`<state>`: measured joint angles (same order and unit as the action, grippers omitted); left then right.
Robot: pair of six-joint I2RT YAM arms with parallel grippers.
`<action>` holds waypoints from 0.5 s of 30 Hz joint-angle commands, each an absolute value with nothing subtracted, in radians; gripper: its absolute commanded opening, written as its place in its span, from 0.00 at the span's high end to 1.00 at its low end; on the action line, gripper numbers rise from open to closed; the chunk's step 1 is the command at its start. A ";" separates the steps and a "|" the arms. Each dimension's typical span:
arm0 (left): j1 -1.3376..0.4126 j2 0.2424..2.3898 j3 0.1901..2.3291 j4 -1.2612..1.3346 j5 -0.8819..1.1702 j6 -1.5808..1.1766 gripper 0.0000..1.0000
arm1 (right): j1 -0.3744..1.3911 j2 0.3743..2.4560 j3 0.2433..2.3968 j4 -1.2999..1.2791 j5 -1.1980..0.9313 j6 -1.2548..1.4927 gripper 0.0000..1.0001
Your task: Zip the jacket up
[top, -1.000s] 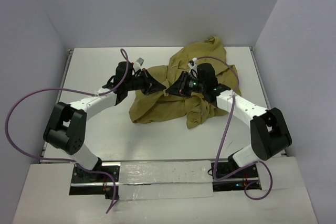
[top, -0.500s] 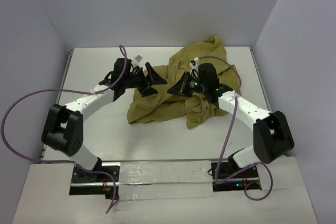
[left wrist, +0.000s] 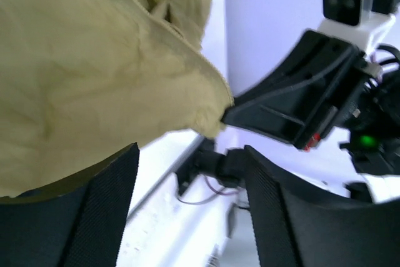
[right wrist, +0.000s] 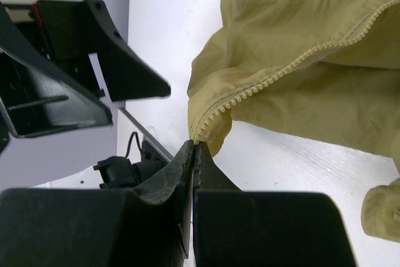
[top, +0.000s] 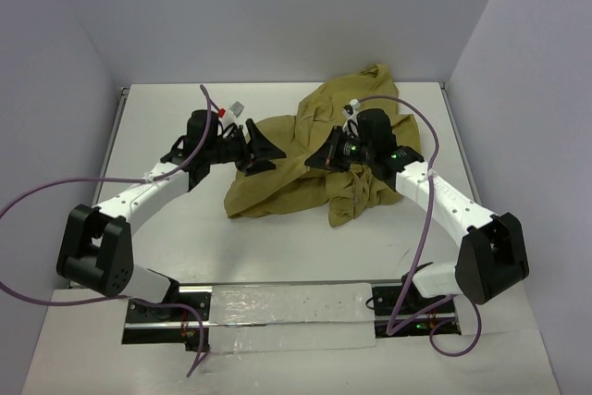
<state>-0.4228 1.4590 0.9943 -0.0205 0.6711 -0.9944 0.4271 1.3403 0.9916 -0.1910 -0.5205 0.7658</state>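
Observation:
The jacket (top: 305, 168) lies crumpled on the right half of the white table, olive-tan with many folds. My right gripper (top: 324, 156) is shut on the end of its toothed zipper edge (right wrist: 262, 85), the corner pinched at the fingertips (right wrist: 195, 144) and lifted off the table. My left gripper (top: 261, 150) hovers just left of that corner, open, with nothing between its ribbed fingers (left wrist: 100, 217). In the left wrist view the jacket (left wrist: 94, 73) hangs at the upper left, and the right gripper (left wrist: 294, 107) grips its corner. The zipper slider is not visible.
The white table (top: 185, 228) has raised edges at left and right, with grey walls close behind and on both sides. Purple cables (top: 37, 191) loop off both arms. A metal rail (top: 277, 307) runs along the near edge between the arm bases.
My left gripper has opened, let go of the cloth and drawn back to the left. My right gripper has shut on the jacket's zipper corner and shifted slightly right.

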 commanded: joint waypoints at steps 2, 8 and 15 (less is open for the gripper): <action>-0.434 1.402 0.891 0.311 0.825 -1.214 0.29 | 0.420 1.318 1.032 -0.201 -0.519 0.755 1.00; -0.468 1.458 0.918 0.362 0.869 -1.237 0.22 | 0.420 1.325 1.035 -0.188 -0.536 0.770 1.00; -0.488 1.514 0.935 0.387 0.824 -1.229 0.16 | 0.420 1.311 1.037 -0.177 -0.547 0.787 1.00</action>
